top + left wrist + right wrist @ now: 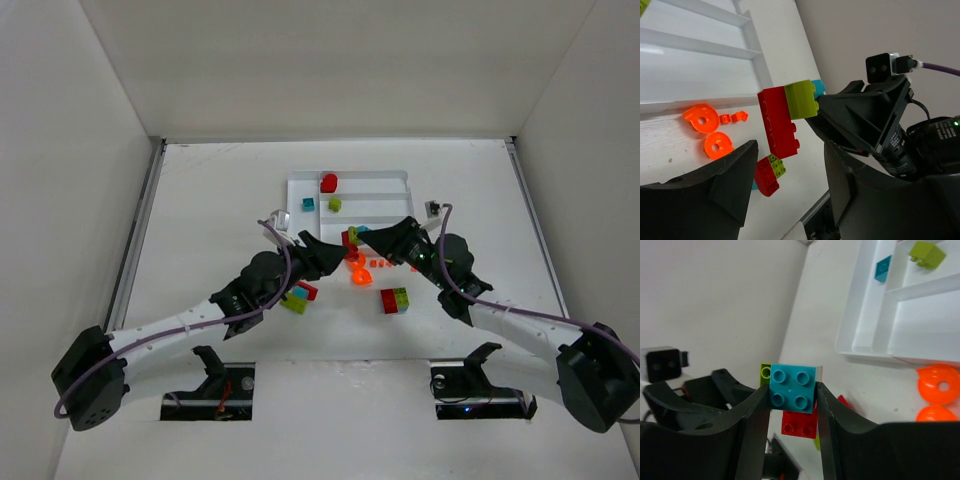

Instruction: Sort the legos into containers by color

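**While Two Grippers Met at One Stack of Bricks**

Where the white table (200,200) spread widest, the white tray (395,176) sat toward its far side (a lone red brick (329,182), a lone teal brick (308,204) and a lone lime brick (334,204) lay in three separate sections). Just in front of the tray's near edge, the right gripper (792,397) was clamped on the teal brick (792,388) of a joined stack held above the table. A lime brick (801,99) and a long red brick (779,122) were attached to it. The left gripper (790,150) stood open, gripping nothing, with the long red brick's lower end at the gap between its fingers. Two orange round pieces (702,117) and tiny orange bits (733,118) lay on the table beside the tray.
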Available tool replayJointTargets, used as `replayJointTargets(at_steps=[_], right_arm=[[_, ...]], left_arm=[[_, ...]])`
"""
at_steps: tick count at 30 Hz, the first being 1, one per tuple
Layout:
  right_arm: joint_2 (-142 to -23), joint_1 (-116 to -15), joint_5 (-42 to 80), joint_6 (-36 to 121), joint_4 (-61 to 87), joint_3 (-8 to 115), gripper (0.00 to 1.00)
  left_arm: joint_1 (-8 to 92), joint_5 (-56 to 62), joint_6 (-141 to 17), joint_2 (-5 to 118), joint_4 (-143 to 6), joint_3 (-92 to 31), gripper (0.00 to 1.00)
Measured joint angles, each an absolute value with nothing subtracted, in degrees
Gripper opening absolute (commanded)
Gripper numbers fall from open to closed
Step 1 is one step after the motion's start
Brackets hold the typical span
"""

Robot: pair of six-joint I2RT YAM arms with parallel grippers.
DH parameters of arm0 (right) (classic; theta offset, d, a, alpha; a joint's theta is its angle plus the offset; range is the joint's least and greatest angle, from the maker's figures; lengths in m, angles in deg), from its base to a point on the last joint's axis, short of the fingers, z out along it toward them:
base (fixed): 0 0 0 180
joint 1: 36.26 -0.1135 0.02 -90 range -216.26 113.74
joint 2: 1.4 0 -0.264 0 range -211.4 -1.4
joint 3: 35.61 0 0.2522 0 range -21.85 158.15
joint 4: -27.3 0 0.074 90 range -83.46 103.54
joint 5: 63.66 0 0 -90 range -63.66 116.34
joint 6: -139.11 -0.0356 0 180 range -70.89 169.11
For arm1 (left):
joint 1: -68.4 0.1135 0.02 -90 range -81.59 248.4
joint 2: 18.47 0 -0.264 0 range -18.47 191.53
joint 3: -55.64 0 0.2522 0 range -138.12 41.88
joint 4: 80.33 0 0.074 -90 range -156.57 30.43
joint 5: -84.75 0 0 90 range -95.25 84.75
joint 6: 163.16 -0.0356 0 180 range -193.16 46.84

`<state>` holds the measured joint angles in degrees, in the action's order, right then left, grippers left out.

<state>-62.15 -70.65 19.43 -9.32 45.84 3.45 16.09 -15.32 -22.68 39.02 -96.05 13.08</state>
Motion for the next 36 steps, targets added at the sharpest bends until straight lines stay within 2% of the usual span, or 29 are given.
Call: replayJointTargets(at_steps=[12,23,36], right_arm=[[-68.23,-68.84,12.91,-22.35,60.42,2.38,0.25],[-68.58,-68.79,13.04,-23.20,62.01,2.38,0.25],[-65.89,-64.66,11.25,-24.07,62.06,0.59,0.25]], left_arm=[[15.89,-14.68,-20.56,43.11,-105.45,14.55,0.45],[16.29,-14.29,-20.08,44.44,-107.83,14.55,0.16],[18.84,-13.85,-20.17,42.48,-106.78,16.77,0.13]])
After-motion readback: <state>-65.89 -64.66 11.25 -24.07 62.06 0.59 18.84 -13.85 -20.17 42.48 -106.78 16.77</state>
